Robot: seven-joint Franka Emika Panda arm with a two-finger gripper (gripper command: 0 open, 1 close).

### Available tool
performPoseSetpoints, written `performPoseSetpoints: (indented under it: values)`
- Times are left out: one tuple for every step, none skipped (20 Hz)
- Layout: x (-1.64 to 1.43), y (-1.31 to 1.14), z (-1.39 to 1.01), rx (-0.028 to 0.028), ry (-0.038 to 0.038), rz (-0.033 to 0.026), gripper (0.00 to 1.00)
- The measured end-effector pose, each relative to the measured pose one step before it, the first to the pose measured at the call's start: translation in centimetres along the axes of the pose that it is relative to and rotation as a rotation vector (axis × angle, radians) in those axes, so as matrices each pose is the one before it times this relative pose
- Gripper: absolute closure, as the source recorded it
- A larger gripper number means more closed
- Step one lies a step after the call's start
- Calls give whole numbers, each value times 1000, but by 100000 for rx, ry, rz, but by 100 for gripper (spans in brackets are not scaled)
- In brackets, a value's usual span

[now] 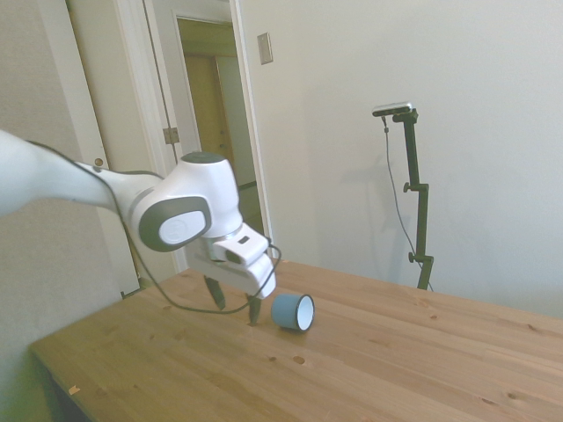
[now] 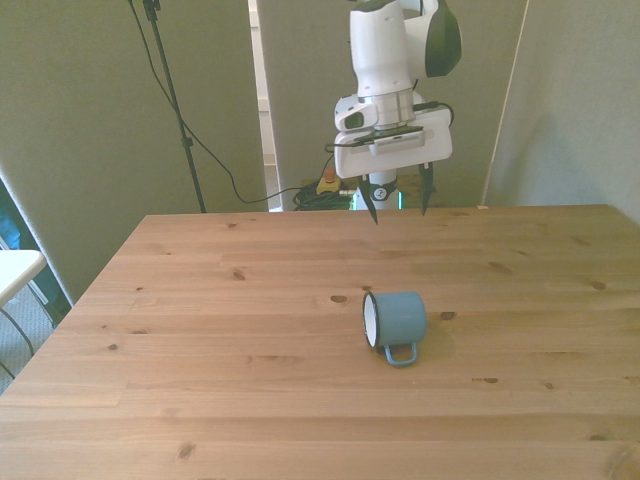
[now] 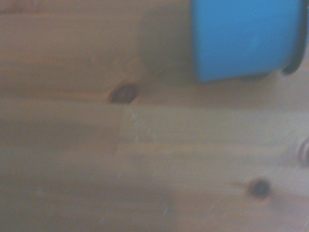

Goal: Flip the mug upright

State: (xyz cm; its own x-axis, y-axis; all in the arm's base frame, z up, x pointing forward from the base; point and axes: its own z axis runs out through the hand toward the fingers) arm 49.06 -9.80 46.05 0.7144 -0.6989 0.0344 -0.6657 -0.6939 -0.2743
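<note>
The light-blue mug [image 2: 396, 320] lies on its side on the tabletop [image 2: 200, 330]. The gripper [image 2: 398, 206] hangs above the tabletop, fingers spread, holding nothing.

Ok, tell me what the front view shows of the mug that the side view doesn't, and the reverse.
Only the front view shows the mug's loop handle, lying on the table. Each view looks into its white inside. Both show it on its side, with the gripper, jaws open, above the table and apart from it.
</note>
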Motion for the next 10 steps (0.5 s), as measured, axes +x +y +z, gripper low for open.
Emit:
performPoseSetpoints:
  values:
    - [2195,-81,-223,3739,-1072,-353,0]
    - [1705,-26,-177,2256,-1101,-264,0]
    - [1478,-89,-84,2090,-1775,-280,0]
    - [1332,-41,-20,2251,-2340,-542,0]
    - [1144,-22,39,1945,-2477,-556,0]
    - [967,37,42,1334,-2406,-461,0]
    - [1744,-75,-72,500,-3398,-246,0]
    - [47,-143,-96,236,-142,-697,0]
    - [90,-52,75,577,-623,-1269,0]
    - [206,99,112,437,-836,-1162,0]
